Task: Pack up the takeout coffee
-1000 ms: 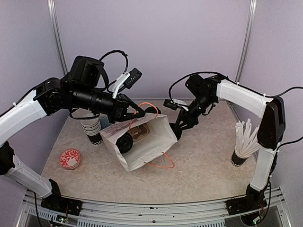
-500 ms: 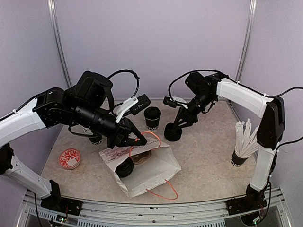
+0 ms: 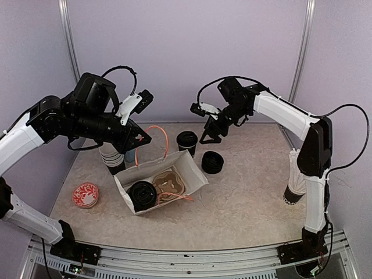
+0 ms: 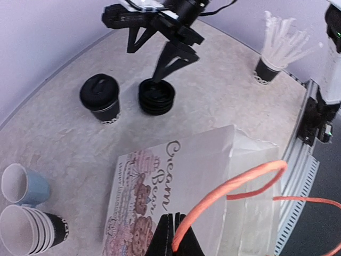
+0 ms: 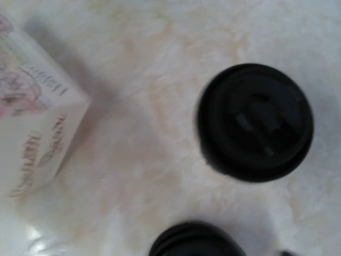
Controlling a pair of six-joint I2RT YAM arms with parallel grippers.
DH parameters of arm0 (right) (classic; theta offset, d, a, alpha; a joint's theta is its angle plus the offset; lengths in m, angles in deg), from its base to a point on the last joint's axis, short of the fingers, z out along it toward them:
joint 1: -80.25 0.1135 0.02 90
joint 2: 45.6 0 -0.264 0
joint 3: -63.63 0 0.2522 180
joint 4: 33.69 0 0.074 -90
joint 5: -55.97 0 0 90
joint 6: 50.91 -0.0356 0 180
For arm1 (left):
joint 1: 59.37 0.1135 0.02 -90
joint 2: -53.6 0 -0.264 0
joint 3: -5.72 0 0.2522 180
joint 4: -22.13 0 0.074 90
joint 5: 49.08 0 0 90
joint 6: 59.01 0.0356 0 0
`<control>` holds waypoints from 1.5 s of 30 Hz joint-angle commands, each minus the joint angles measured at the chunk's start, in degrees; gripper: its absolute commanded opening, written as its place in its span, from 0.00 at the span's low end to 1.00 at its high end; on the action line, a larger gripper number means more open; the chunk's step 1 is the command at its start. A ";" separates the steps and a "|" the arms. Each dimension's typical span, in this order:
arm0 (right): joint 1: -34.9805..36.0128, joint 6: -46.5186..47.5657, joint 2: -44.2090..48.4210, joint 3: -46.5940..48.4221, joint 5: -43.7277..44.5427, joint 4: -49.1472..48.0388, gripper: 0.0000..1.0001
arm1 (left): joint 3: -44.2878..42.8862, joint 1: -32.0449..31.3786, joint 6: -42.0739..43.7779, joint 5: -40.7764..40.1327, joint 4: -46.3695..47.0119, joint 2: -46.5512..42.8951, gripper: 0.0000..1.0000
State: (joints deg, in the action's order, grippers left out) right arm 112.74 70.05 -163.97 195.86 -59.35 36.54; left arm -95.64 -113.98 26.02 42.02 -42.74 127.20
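The main danger I see is at the left gripper. Its jaws are closed on the thin orange cord handle of the white printed paper bag, so the bag is held up at this side by one cord only. If I pull too high or to the side, the bag can tip and the cup inside can fall over, or the cord can slip out of the jaws.

The second danger is at the right gripper, which hovers with its jaws spread wide over the far part of the surface. Below it, the small black paper cup with a black plastic lid and the low stack of black plastic lids stand just beside each other. A descent a little off could catch the lids instead, or knock the cup over. A squeeze that is too strong may crush the paper wall or pop the lid.

The bag is open at the top and holds the second black lidded cup. Next to it lies a brown cardboard piece that I cannot identify. I judge the packing half done.

Outside the bag, at the left, stand a light blue paper cup, which looks empty, and a nested stack of lidless cups. A black cup of white straws stands at the right edge.
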 commanded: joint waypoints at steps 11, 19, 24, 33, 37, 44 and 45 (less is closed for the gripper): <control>0.96 -7.32 -19.70 19.01 0.93 -5.13 0.99 | -2.34 10.66 6.63 -14.77 0.20 8.82 0.17; 2.59 -8.23 -23.14 21.20 2.37 -7.63 0.99 | -1.95 11.98 6.09 -17.03 1.29 8.44 0.50; 2.93 -9.56 -24.47 21.27 2.53 -10.15 0.94 | -1.90 11.98 5.24 -16.11 1.41 7.84 0.55; 3.01 -11.65 -26.77 21.99 2.17 -11.09 0.91 | -1.36 11.99 3.36 -15.14 0.92 6.48 0.56; 3.19 -12.12 -27.00 22.05 3.14 -11.62 0.83 | -0.62 11.98 2.91 -14.82 1.31 6.07 0.56; 3.58 -12.54 -25.07 20.98 2.44 -11.46 0.70 | -0.37 11.98 2.53 -14.55 1.23 5.56 0.57; 3.64 -12.66 -24.59 20.60 2.52 -11.60 0.69 | -0.31 11.98 2.45 -14.55 1.34 5.37 0.57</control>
State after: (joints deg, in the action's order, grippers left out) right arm 115.56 58.44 -189.08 216.82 -57.04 24.10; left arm -96.69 -102.20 29.47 26.86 -42.46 134.44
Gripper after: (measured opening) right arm 0.711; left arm 0.564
